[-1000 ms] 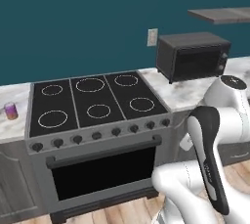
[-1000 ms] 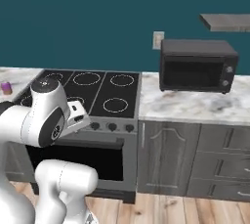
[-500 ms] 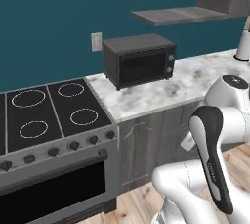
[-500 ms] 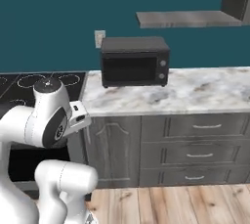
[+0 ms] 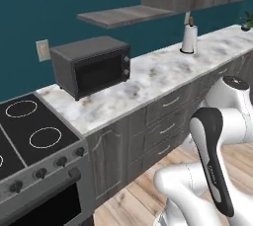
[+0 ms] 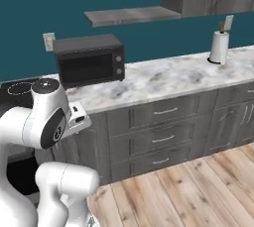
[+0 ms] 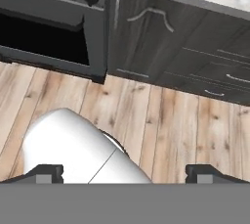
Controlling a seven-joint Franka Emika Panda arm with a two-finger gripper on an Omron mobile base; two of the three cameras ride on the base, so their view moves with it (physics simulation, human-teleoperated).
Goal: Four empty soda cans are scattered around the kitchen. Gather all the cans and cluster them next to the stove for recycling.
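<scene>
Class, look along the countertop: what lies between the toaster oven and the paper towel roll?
Nothing: in the left base view, the marble countertop between the toaster oven and the paper towel roll is bare. The right base view shows the same.

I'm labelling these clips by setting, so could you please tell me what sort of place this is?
A rendered home kitchen, it seems: a stove with burner rings and knobs, a dark toaster oven on a marble counter, and grey drawers and cabinets below.

Toaster oven (image 5: 92,65) stands on the marble counter (image 5: 163,74), against the wall. Stove (image 5: 29,136) adjoins the counter left of the toaster oven. Paper towel roll (image 5: 189,38) stands far right of it; shelf (image 5: 123,15) hangs above.
</scene>
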